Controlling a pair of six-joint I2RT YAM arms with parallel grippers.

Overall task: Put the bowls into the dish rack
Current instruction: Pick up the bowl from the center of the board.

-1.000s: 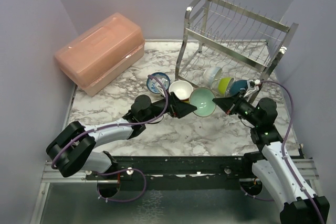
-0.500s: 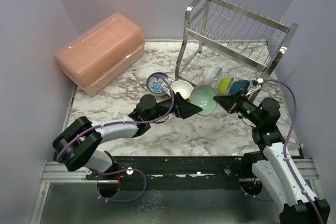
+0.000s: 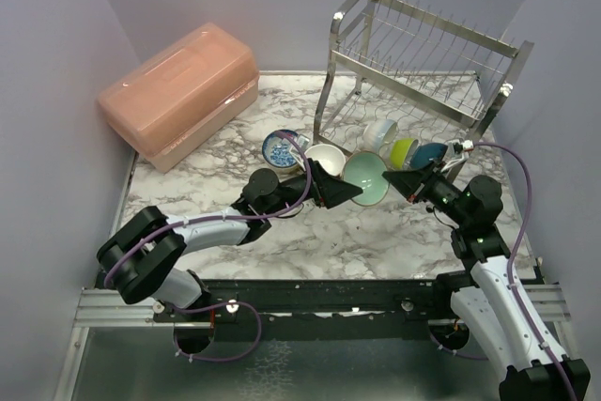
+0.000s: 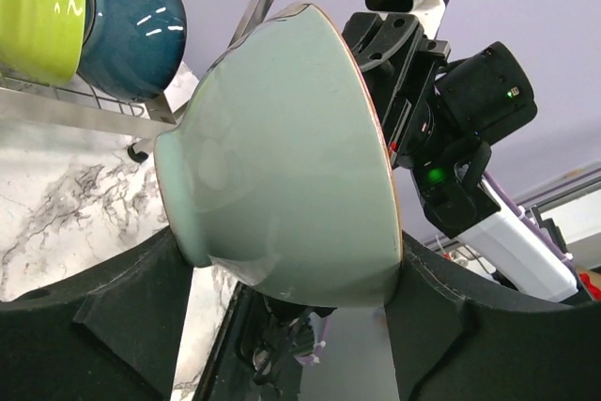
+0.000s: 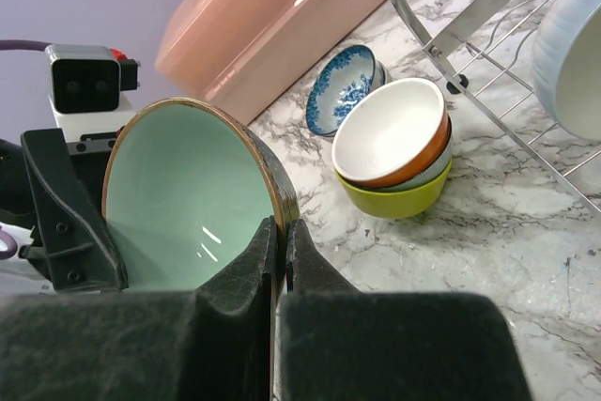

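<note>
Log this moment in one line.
phase: handover | mint bowl: held by both | left gripper: shut on body | right gripper: shut on rim | dish rack: three bowls inside

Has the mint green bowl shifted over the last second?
Yes, slightly: the mint green bowl has edged to the right and away from the arm bases, closer to the dish rack.

Over the last 1 second the left arm [image 3: 207, 229] has stretched further out over the table [image 3: 376, 241]; its elbow has drawn in from the left edge; the left claw [image 3: 349, 192] has slid a little to the right, carrying the mint green bowl [image 3: 368, 178] slightly nearer the dish rack [image 3: 423, 63]; the right claw [image 3: 392, 179] has lifted a touch towards the rack, and its wrist has edged right.
</note>
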